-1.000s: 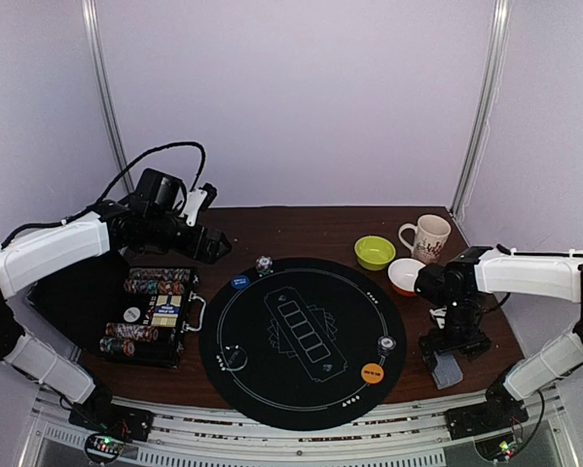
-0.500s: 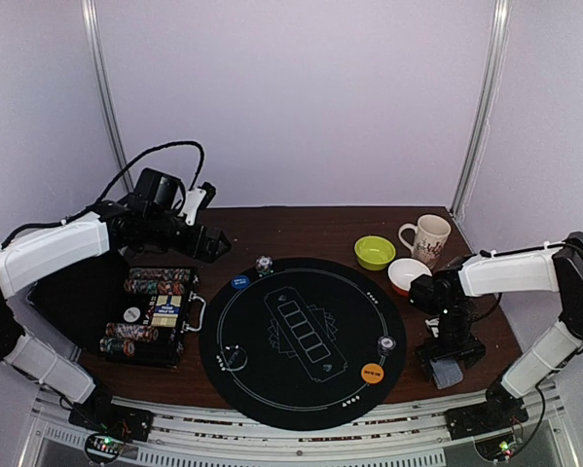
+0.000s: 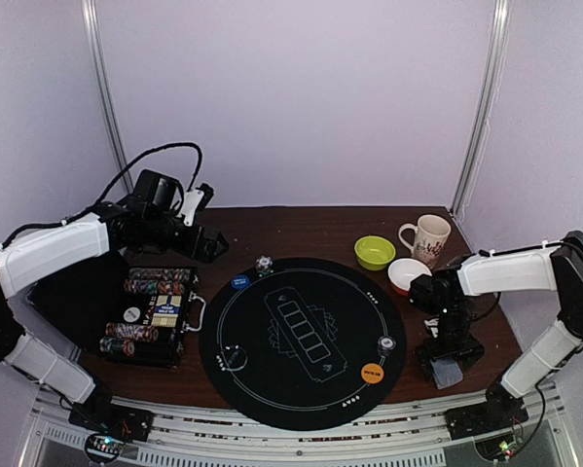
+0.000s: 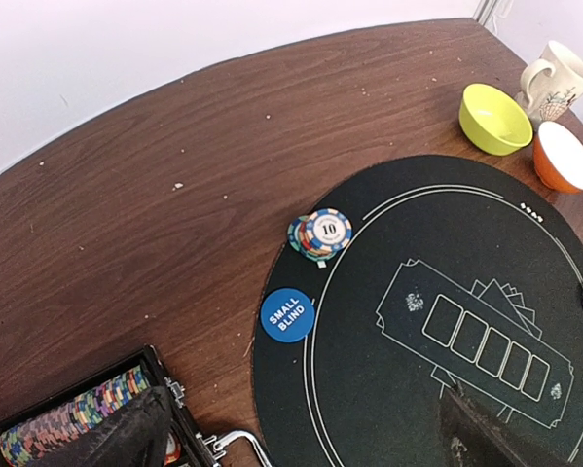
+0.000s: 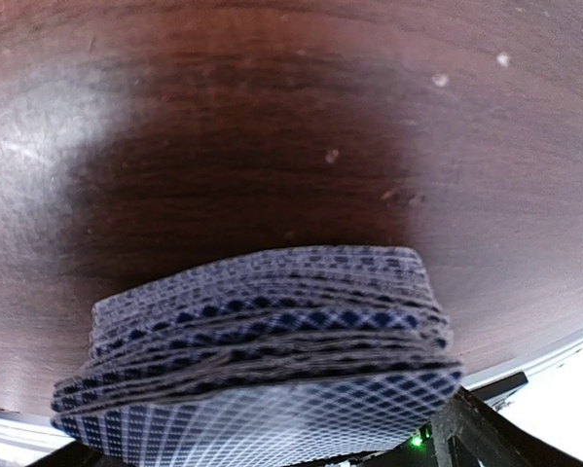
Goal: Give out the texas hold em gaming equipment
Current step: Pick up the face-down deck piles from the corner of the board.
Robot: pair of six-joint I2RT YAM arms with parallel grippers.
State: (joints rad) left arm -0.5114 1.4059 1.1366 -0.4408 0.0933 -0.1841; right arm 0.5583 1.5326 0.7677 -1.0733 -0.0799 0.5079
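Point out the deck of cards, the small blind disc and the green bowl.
deck of cards [image 5: 262, 336], right wrist view, on the stacked edges.
small blind disc [image 4: 287, 314], left wrist view, on its blue face.
green bowl [image 4: 495, 117], left wrist view, on its inside.

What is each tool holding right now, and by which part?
Left tool: nothing, open. Right tool straddles the sides of the card deck; whether it actually grips cannot be told.
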